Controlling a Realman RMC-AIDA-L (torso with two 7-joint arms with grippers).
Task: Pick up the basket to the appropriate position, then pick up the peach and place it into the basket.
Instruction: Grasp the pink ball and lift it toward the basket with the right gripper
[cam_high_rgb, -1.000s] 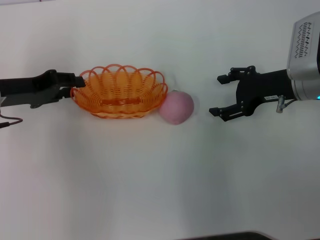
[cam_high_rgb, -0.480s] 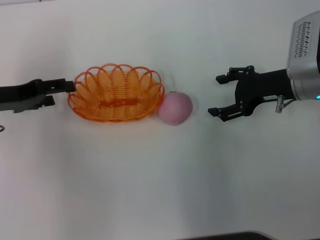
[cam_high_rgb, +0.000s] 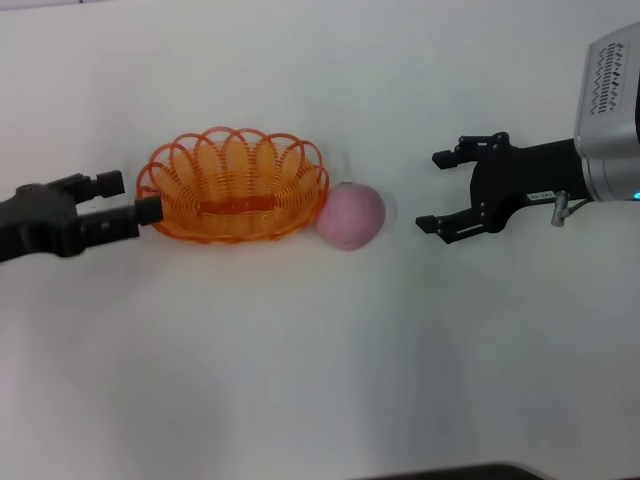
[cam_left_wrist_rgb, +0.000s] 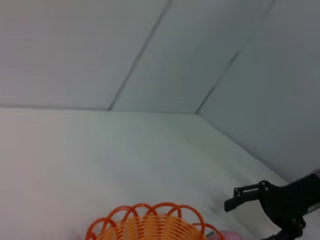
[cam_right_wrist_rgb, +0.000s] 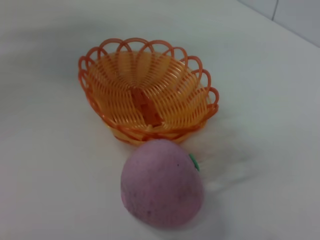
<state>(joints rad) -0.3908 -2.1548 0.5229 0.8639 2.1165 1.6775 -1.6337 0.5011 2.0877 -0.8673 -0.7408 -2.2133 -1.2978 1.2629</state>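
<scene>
The orange wire basket (cam_high_rgb: 235, 185) sits flat on the white table, left of centre. The pink peach (cam_high_rgb: 351, 216) lies against its right rim. My left gripper (cam_high_rgb: 130, 197) is open at the basket's left rim, and its lower finger (cam_high_rgb: 148, 210) reaches the rim's edge. My right gripper (cam_high_rgb: 437, 190) is open and empty, resting a short way right of the peach. The right wrist view shows the peach (cam_right_wrist_rgb: 161, 190) close up with the basket (cam_right_wrist_rgb: 147, 97) behind it. The left wrist view shows only the basket's far rim (cam_left_wrist_rgb: 150, 220).
The white table (cam_high_rgb: 320, 350) spreads wide in front of the objects. Pale wall panels (cam_left_wrist_rgb: 150, 50) rise behind it. The dark finger (cam_left_wrist_rgb: 245, 192) of my right gripper shows in the left wrist view.
The basket went from tilted at the left gripper to lying flat. The left gripper let go, drew back, and now stands open at the left rim. The right arm barely moved.
</scene>
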